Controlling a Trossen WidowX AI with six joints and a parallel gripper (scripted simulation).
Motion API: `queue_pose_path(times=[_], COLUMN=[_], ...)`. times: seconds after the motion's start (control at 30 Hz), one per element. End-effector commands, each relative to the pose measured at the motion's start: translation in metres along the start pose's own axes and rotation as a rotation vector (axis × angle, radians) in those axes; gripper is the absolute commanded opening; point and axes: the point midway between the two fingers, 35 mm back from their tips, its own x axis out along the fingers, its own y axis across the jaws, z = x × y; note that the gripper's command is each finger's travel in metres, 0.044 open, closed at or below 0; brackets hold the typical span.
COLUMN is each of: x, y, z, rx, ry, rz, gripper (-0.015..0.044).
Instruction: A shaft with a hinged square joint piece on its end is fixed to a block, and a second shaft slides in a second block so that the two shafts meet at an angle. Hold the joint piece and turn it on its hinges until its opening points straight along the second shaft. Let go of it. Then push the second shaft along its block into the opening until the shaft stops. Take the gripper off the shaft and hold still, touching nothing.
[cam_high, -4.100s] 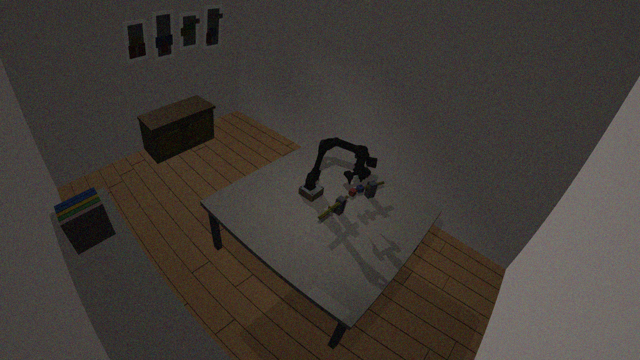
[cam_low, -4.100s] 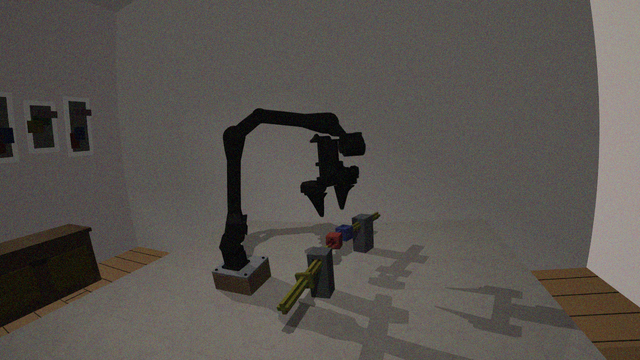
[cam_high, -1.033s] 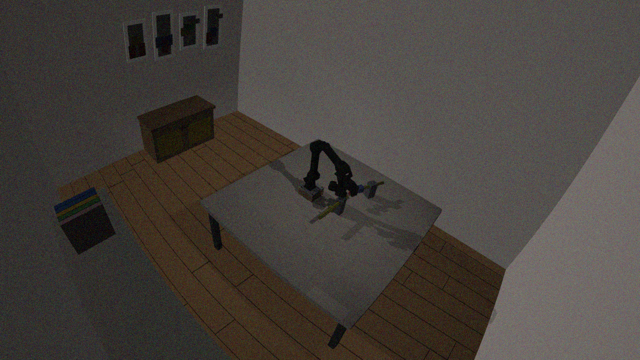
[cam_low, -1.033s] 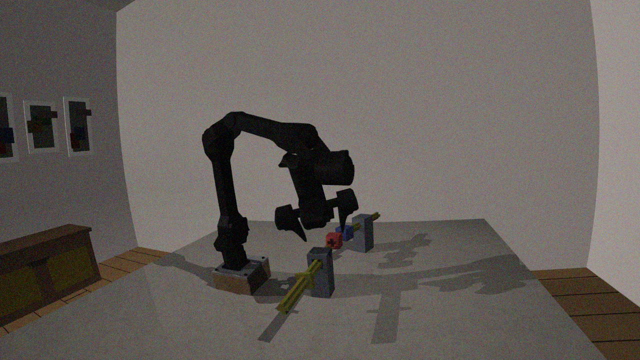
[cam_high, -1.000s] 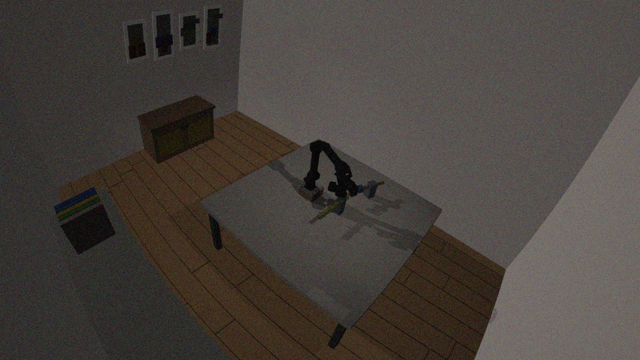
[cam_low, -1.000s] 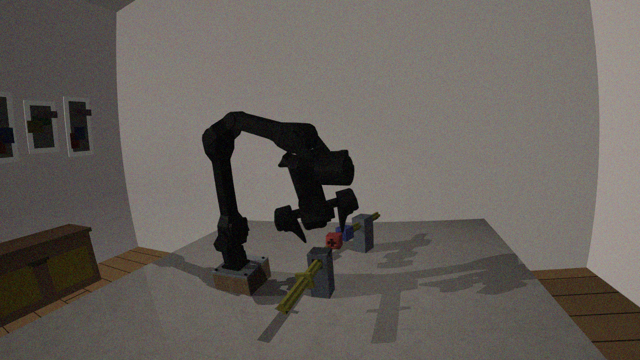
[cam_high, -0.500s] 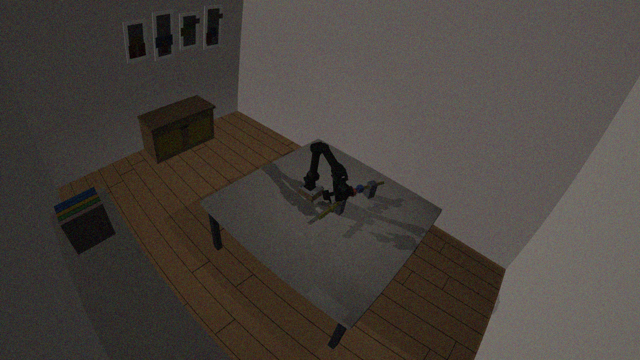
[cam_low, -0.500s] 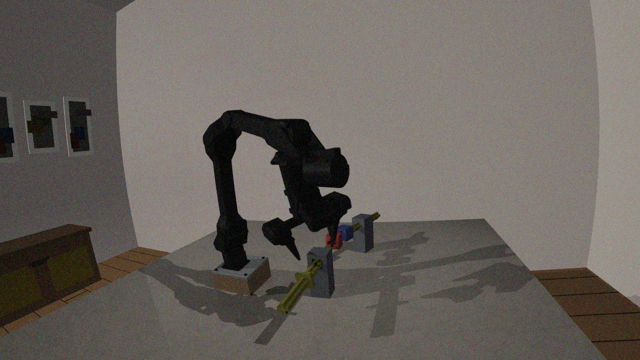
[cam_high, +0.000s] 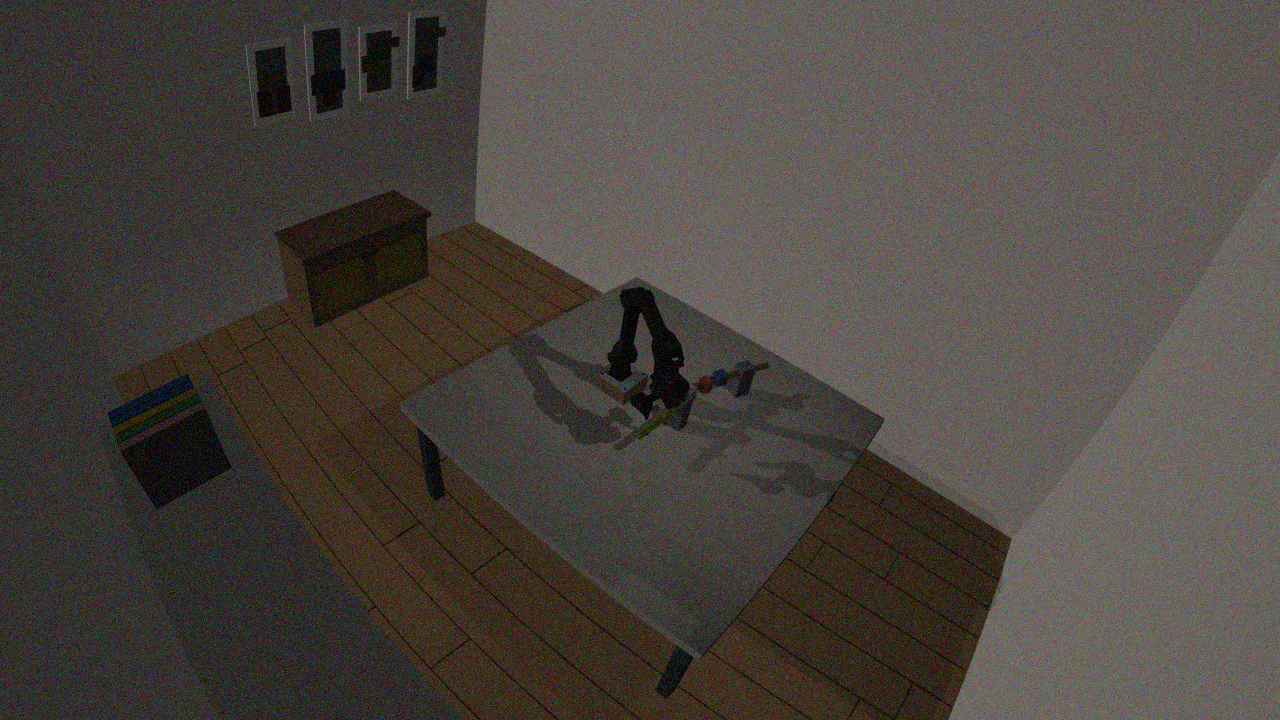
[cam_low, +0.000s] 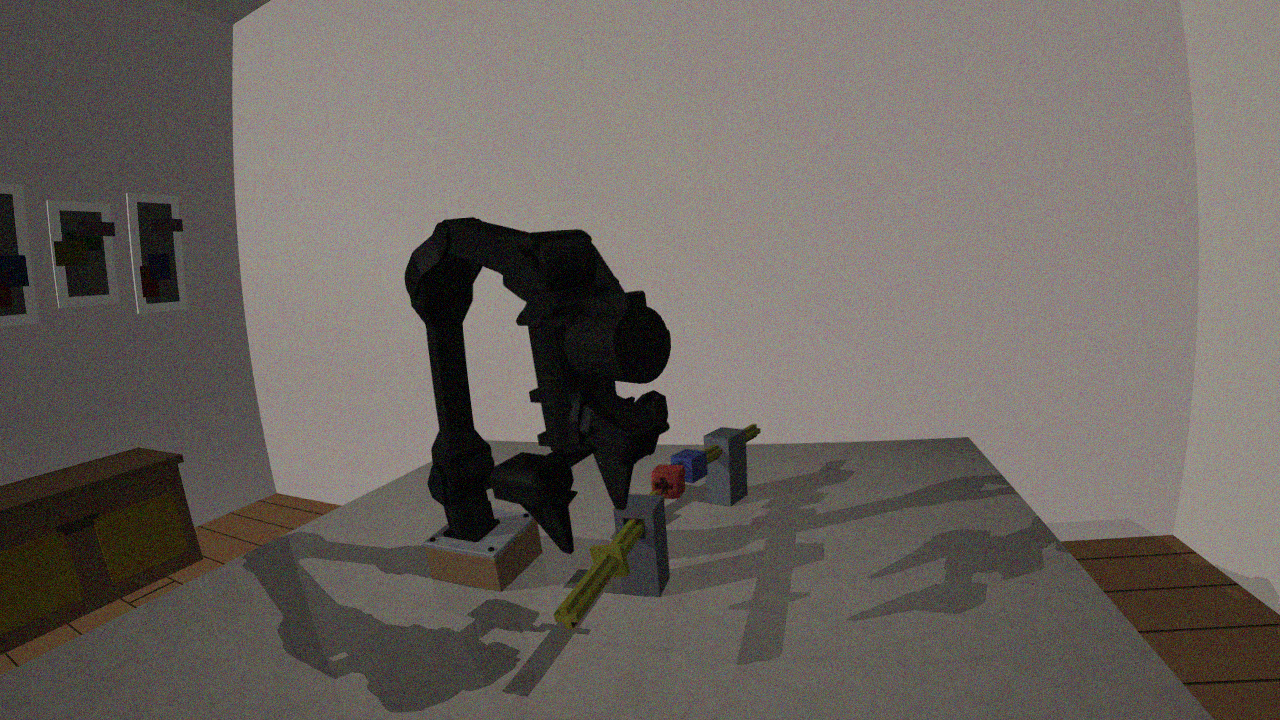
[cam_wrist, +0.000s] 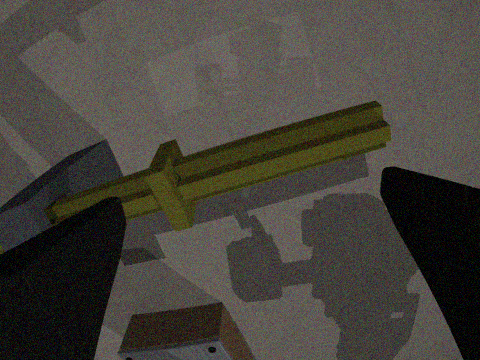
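Note:
The second shaft (cam_high: 655, 424) (cam_low: 586, 594) (cam_wrist: 285, 142), yellow with a cross-shaped profile and a collar (cam_low: 611, 557) (cam_wrist: 171, 192), runs through its grey block (cam_high: 682, 415) (cam_low: 653, 559). The red joint piece (cam_high: 705, 384) (cam_low: 677, 488) is beyond that block, its cross-shaped opening toward the second shaft. Exact alignment cannot be told. Behind it are the blue hinge part (cam_high: 720, 377) (cam_low: 689, 465), the first shaft (cam_high: 760, 365) (cam_low: 750, 433) and its block (cam_high: 742, 382) (cam_low: 724, 474). My gripper (cam_low: 597, 528) (cam_wrist: 255, 196) is open and empty above the second shaft near the collar, one finger overlapping the shaft in the wrist view.
The arm's wooden base (cam_high: 633, 394) (cam_low: 481, 573) (cam_wrist: 175, 322) stands on the table (cam_high: 554, 492) (cam_low: 805, 685) beside the second shaft. The grey block of the second shaft stands close to one finger. A cabinet (cam_high: 353, 223) (cam_low: 89, 537) stands on the floor away from the table.

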Motion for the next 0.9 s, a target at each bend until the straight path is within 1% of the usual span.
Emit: queue_pose_path(times=[0.0,0.13,0.37,0.87], x=[-0.005,-0.006,-0.005,0.018], y=[-0.022,-0.034,-0.035,-0.038], z=[-0.001,-0.002,-0.002,-0.002], rx=[-0.139,-0.219,-0.197,0.309], ry=[0.009,0.021,0.018,-0.045], rz=[-0.052,-0.078,-0.078,-0.061], gripper=[0.044,0.044,0.044,0.044])
